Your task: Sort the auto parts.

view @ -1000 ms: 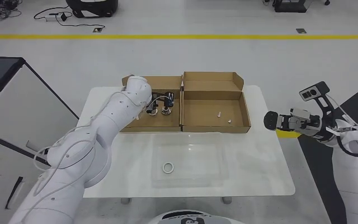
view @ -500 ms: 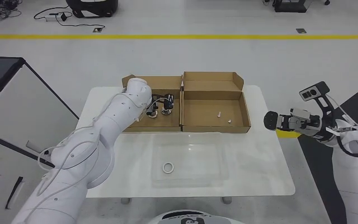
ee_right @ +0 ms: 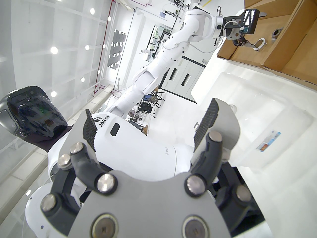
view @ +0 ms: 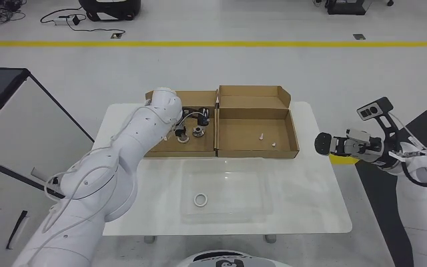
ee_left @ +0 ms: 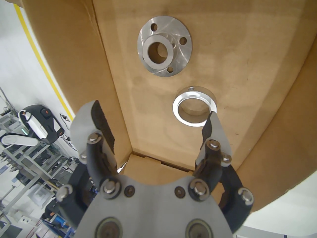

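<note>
Looking down from the top, you have the left arm (view: 143, 133) stretched over the left cardboard box (view: 200, 152) at the back of the bench (view: 307, 193). Its jaws are spread wide and pinch nothing. In the left wrist view they hang above the box floor, with a silver collar ring (ee_left: 194, 110) lying flat just beside one fingertip (ee_left: 211, 125); that tip overlaps the ring's rim, and you cannot tell whether it touches. Past the ring, apart from it, a round metal flange (ee_left: 164, 46) with a raised hub and three small holes also lies flat on the cardboard.

The right cardboard box (view: 257, 155) sits against the left one, lid flap raised at the back, and holds two small white parts (view: 260, 137) near the middle of its floor.

Nearer you on the bench is a clear plastic tray (view: 227, 173) with a white ring (view: 201, 199) lying in its left part.

The right arm (view: 363, 145) is out past the bench's right edge, well apart from both boxes. Its jaws are also spread, with nothing between them.
</note>
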